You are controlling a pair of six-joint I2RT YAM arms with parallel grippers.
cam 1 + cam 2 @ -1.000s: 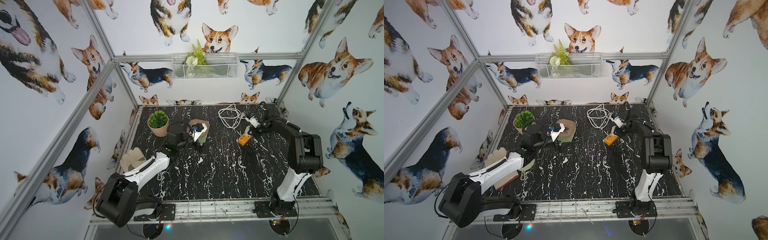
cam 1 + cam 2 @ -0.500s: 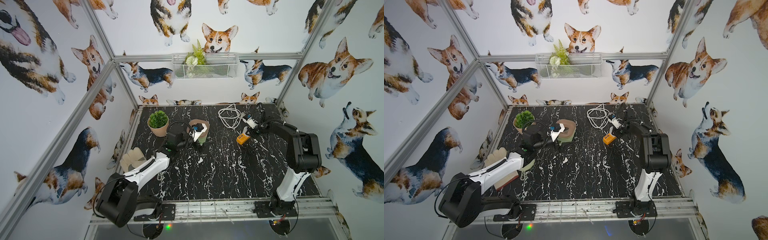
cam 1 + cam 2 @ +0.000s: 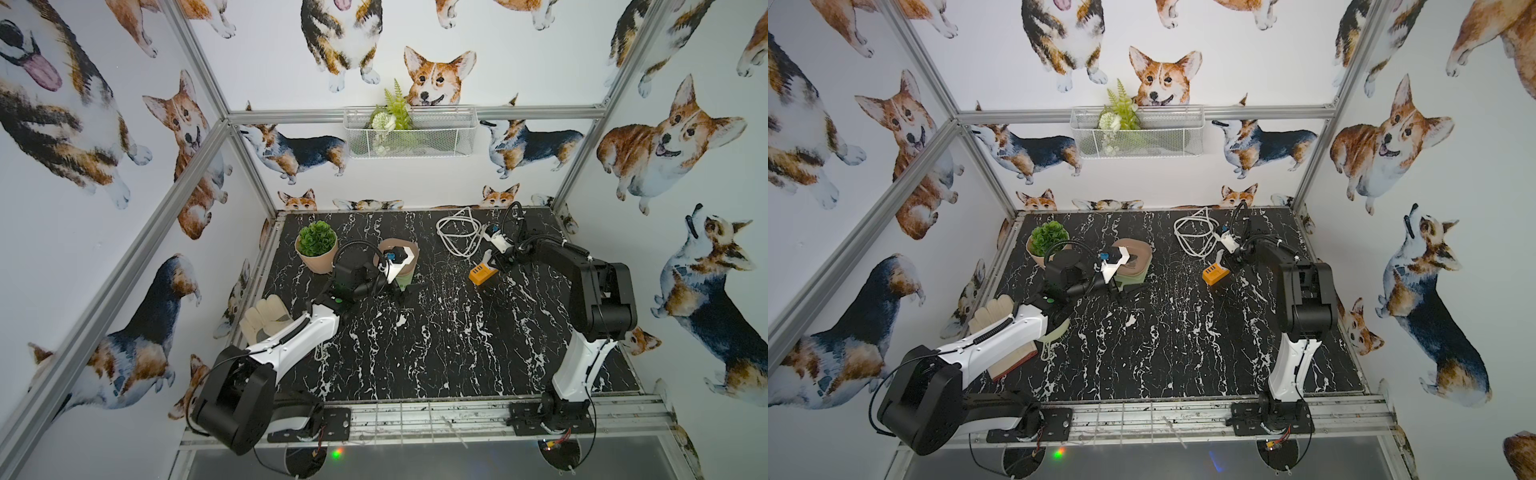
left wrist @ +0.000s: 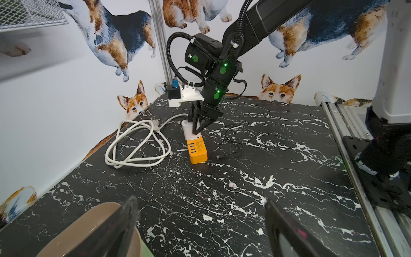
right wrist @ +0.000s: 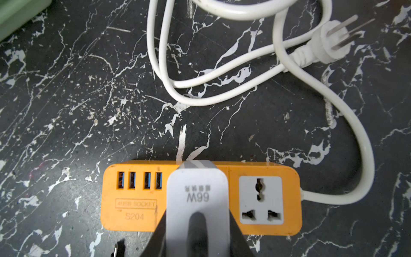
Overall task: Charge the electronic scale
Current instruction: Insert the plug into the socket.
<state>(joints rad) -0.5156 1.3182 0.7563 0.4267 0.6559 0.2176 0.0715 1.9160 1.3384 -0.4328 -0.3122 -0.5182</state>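
Note:
The electronic scale (image 3: 405, 274) (image 3: 1136, 266), a pale-green base under a pinkish-tan tray, stands at the back left of the table. Its tray edge (image 4: 95, 227) shows in the left wrist view. My left gripper (image 3: 409, 290) (image 3: 1121, 291) (image 4: 200, 222) hangs open beside the scale; one finger (image 4: 124, 222) crosses the tray's edge, and only bare table lies between the jaws. My right gripper (image 3: 496, 264) (image 3: 1227, 259) (image 4: 200, 126) (image 5: 198, 235) is shut on a white adapter (image 5: 198, 195) (image 4: 186, 129). The adapter stands against the face of the orange power strip (image 3: 482, 275) (image 3: 1214, 276) (image 4: 196, 149) (image 5: 133, 200), between its USB ports and a free socket.
The strip's white cord (image 3: 457, 232) (image 5: 222, 89) lies coiled behind it, its plug (image 5: 331, 42) loose on the table. A thin black cable (image 4: 233, 142) trails beside the strip. A potted plant (image 3: 316, 247), a glove (image 3: 266, 318) and a book (image 3: 1013, 361) sit at the left.
My right arm has shifted slightly to the left with the adapter, over the power strip. The left arm and the scale have not moved.

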